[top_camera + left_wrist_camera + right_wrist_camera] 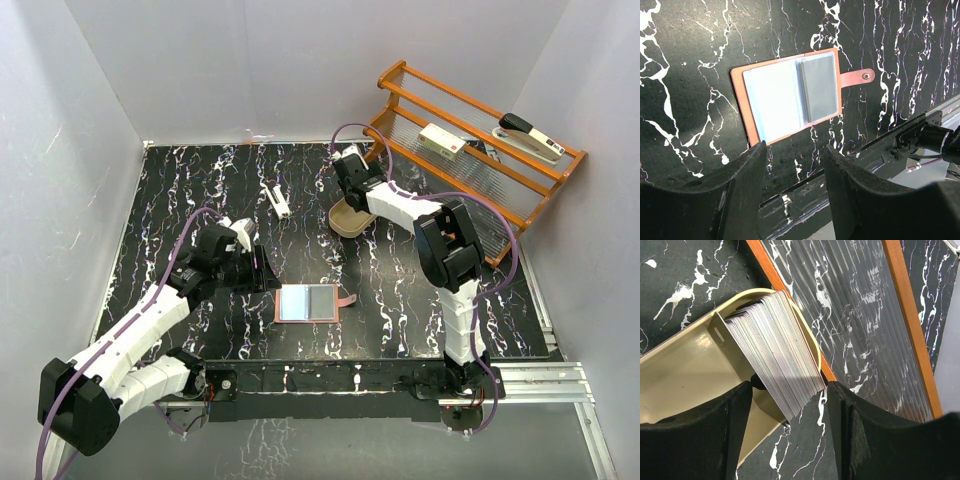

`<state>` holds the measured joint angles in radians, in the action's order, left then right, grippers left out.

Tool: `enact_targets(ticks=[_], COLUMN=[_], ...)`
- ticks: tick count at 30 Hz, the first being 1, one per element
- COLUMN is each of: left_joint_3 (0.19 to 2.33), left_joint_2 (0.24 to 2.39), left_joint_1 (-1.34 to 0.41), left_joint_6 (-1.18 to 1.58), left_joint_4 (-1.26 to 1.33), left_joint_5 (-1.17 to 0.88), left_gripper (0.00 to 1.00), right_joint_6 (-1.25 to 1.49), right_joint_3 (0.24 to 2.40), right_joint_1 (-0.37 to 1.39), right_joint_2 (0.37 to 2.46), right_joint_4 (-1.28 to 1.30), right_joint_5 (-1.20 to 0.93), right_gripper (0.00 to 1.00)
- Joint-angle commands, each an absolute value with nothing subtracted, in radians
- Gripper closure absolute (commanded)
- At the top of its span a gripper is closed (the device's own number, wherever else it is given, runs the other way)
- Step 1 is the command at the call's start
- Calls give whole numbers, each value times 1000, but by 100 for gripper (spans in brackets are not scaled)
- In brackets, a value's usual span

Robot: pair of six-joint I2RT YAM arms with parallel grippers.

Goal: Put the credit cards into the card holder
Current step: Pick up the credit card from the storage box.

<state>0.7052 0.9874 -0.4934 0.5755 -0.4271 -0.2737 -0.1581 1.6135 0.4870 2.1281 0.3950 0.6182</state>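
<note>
Top external view: a salmon-brown leather bifold card holder lay open and flat on the black, white-veined table, near the front edge between the two arms.
Holder appearance: pale blue-grey leaves faced up. A darker grey panel sat on the half next to a small snap tab.
Credit cards: the credit cards, a thick stack of thin whitish-grey cards, stood on edge and leaned inside a tan oval tray. Only their edges showed.
Card location: right rear of the table, well apart from the card holder.
Left claw: the left claw had its fingers apart with nothing between them, just beside the holder's left edge. Contact could not be determined.
Right claw: the right claw had its fingers apart, straddling the near end of the stack. Touch could not be determined.
Surroundings: an orange wooden rack with clear ribbed panels stood at the right rear, its lowest rail just beside the tray. It carried a white box with a red mark and a black-and-cream stapler. A small white object lay behind the left claw, kind indeterminate.
Obstruction: the right arm's wrist covered most of the tray from above.
Holder axis: long axis ran left to right, with the tab pointing toward the right arm's side.
Stack axis: in the right wrist view, it ran from upper left down to lower right.
</note>
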Motion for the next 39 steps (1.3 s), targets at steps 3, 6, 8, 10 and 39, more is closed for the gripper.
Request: enact_targets(ticks=[3, 6, 8, 10, 39], left_joint_3=[728, 727, 726, 727, 638], left_joint_2=[971, 971, 971, 971, 1130], left_joint_1=[-491, -491, -491, -491, -491], left_joint_6=[563, 564, 564, 563, 715], left_joint_4=[-439, -438, -439, -437, -398], left_joint_5=[-280, -279, -278, -278, -207], left_gripper=[52, 52, 52, 52, 56], right_joint_6=[-171, -172, -170, -170, 43], right_joint_3=[1672, 1675, 1676, 1679, 1598], right_joint_1=[475, 475, 474, 475, 491], right_joint_2=[2085, 2082, 2077, 2071, 1823], right_joint_4=[370, 373, 375, 375, 597], right_joint_5=[640, 633, 632, 630, 234], right_gripper=[47, 55, 59, 62, 100])
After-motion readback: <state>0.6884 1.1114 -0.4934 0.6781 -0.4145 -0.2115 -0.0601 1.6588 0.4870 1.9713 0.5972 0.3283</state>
